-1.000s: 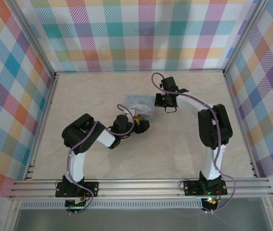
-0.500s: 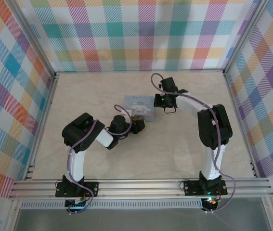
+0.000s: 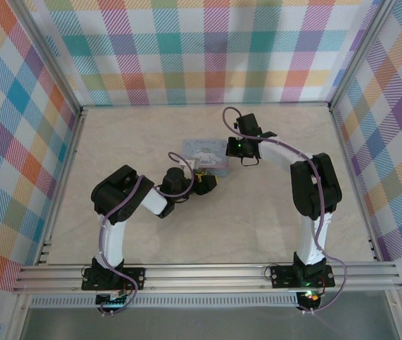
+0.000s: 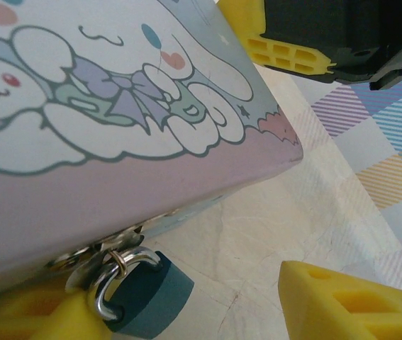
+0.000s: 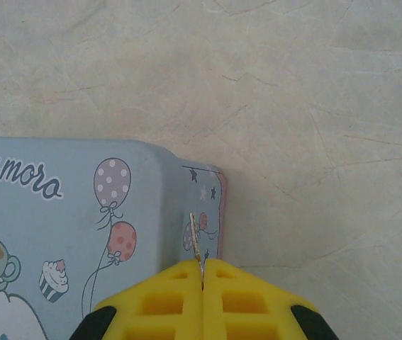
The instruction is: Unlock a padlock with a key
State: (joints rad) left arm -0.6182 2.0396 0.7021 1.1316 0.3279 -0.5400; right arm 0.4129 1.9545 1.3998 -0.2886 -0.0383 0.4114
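The padlock [image 4: 140, 290] is a small dark teal lock whose silver shackle hangs from the hasp on the near side of the pale blue cartoon tin [image 4: 94, 127]. My left gripper [image 4: 186, 297] is open at that side of the tin, and the lock rests against its left finger [image 4: 37, 315], with the other finger [image 4: 356, 304] well apart. My right gripper [image 5: 202, 273] is shut on the key [image 5: 196, 234], a thin brass blade seen edge-on, sticking out over the tin's right corner [image 5: 204, 205]. From above, the tin [image 3: 204, 152] lies between the left gripper [image 3: 204, 183] and the right gripper [image 3: 247, 157].
The pale marble table [image 3: 271, 205] is fenced by plaid walls [image 3: 208, 49] on three sides. Both arm bases are on the rail [image 3: 201, 273] at the near edge. The right gripper's yellow fingers [image 4: 286, 42] loom beyond the tin's far corner.
My left gripper has shifted a little to the left along the tin's near side. The right gripper with the key has barely moved.
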